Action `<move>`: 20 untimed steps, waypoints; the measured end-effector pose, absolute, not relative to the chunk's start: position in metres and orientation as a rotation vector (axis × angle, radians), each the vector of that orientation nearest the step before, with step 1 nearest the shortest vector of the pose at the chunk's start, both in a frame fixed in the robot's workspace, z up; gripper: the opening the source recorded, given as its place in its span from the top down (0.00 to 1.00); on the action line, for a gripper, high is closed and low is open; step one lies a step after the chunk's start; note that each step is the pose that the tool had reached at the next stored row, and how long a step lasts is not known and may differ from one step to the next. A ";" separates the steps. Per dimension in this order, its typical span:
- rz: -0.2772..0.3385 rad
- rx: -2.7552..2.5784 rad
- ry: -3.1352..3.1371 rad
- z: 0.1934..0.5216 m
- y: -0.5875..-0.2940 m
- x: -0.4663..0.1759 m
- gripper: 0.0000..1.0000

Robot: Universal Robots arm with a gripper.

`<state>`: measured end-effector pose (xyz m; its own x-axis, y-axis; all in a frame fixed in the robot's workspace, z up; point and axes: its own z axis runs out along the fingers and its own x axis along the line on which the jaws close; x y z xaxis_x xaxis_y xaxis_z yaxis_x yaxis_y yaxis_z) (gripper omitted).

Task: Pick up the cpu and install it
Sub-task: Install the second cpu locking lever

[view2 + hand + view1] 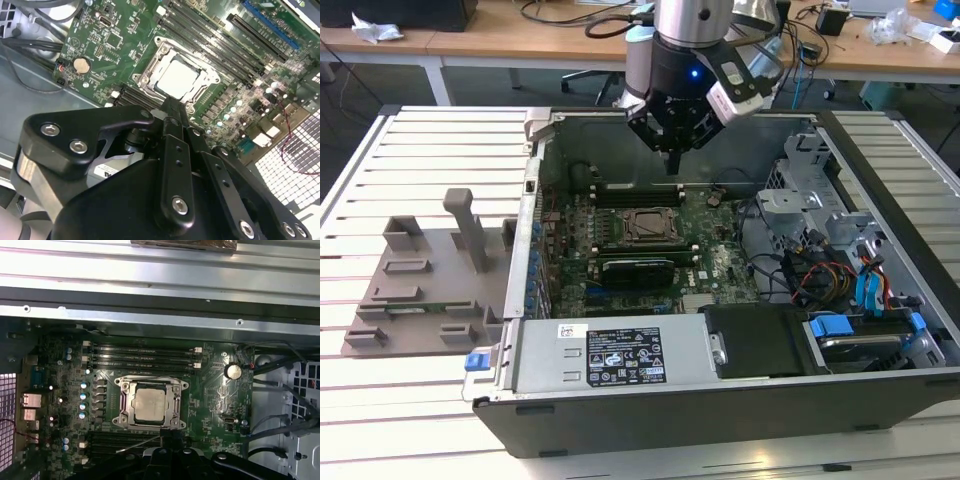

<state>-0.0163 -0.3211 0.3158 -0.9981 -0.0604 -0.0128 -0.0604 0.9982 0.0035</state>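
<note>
The cpu (176,80) is a silvery square chip lying flat inside the socket frame (150,62) on the green motherboard, seen in both wrist views. In the first wrist view the cpu (150,405) sits centred in the metal bracket (122,407). My gripper (672,165) hangs over the open computer case, above and a little behind the socket (648,226). Its fingers are shut together into one narrow tip (172,107) with nothing between them, clear of the chip.
A grey fixture plate (420,290) with upright posts lies on the slatted table at the exterior view's left. Inside the case are memory slots (142,356), a long black card (640,268), cables and drive bays (850,270), and the case wall (150,315).
</note>
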 end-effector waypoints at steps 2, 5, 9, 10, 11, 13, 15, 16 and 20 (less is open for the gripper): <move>0.009 -0.094 3.127 0.315 -0.324 -0.016 0.89; 0.037 -0.094 3.127 0.313 -0.332 -0.017 0.89; 0.078 -0.094 3.125 0.310 -0.342 -0.018 0.89; 0.081 -0.094 3.125 0.309 -0.343 -0.018 0.89; 0.083 -0.094 3.125 0.309 -0.343 -0.018 0.89; 0.087 -0.094 3.125 0.308 -0.344 -0.018 0.89; 0.089 -0.094 3.125 0.307 -0.344 -0.018 0.89; 0.091 -0.094 3.125 0.307 -0.345 -0.018 0.89; 0.100 -0.094 3.124 0.305 -0.346 -0.018 0.89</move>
